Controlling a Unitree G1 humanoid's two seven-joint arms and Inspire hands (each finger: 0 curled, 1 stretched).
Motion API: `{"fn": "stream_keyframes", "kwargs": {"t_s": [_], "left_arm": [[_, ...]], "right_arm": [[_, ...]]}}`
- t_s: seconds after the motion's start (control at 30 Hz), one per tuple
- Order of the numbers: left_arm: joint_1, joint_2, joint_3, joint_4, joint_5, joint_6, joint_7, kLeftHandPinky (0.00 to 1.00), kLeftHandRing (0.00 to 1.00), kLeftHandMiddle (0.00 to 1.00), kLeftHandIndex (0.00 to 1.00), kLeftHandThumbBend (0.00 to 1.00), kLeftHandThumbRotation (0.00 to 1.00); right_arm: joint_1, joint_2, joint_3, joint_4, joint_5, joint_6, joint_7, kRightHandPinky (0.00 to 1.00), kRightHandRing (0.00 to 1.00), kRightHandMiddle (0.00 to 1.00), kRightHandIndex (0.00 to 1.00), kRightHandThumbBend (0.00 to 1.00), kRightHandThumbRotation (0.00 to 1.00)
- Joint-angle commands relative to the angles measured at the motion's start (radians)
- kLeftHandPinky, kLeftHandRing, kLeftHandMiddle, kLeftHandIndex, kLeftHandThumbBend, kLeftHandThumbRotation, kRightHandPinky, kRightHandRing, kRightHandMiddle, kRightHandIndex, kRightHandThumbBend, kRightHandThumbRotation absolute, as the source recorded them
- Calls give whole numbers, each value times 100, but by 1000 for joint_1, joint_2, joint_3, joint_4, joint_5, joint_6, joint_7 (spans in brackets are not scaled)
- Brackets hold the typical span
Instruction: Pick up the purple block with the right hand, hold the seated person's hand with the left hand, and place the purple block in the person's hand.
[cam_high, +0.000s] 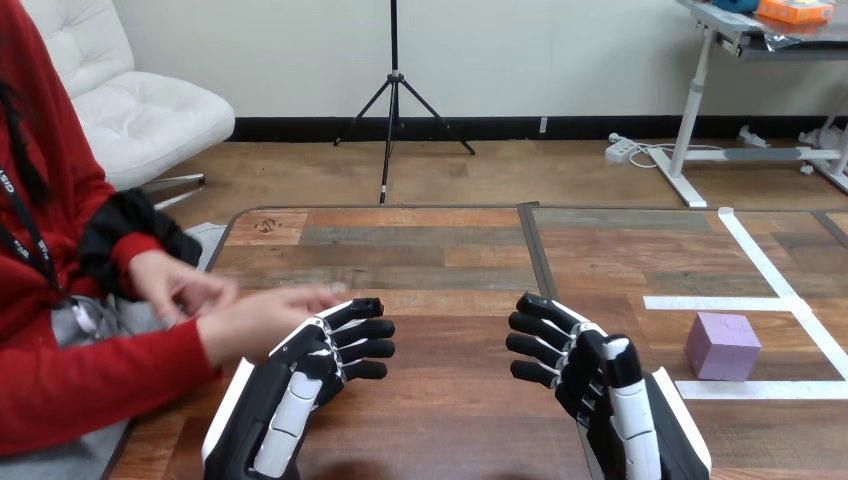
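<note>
Head view: a small purple cube block sits on the wooden plank table among white tape lines, at 3 o'clock from the right hand and apart from it. That hand's fingers are relaxed and empty. The left hand is equally loose and holds nothing, with the person's nearer hand just at its 10 o'clock.

Soft, even light is falling across the counter, keeping the wood evenly bright. The purple block is casting only a faint, short shadow at its base. White shells on the right hand are catching a mild sheen.
</note>
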Motion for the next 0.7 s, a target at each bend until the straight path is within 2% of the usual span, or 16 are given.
{"fn": "stream_keyframes", "kwargs": {"t_s": [0.0,0.37,0.53,0.67], "left_arm": [[-68,-1,1,-19,5,-25,1,65,71,73,75,80,93],[-77,-4,0,-19,8,-17,4,65,71,73,75,80,93],[-82,-6,0,-18,10,-16,7,64,71,72,75,80,93],[-88,-5,0,-12,22,-23,13,64,71,72,75,81,93]], "right_arm": [[-87,-19,-21,-52,-15,11,-3,78,82,83,82,73,100],[-194,-82,-64,-2,-77,29,-1,77,84,85,84,80,100],[-253,-110,-85,46,-91,28,-3,76,85,86,84,77,100],[-312,-141,-104,102,-142,14,-26,76,86,86,84,75,100]]}}
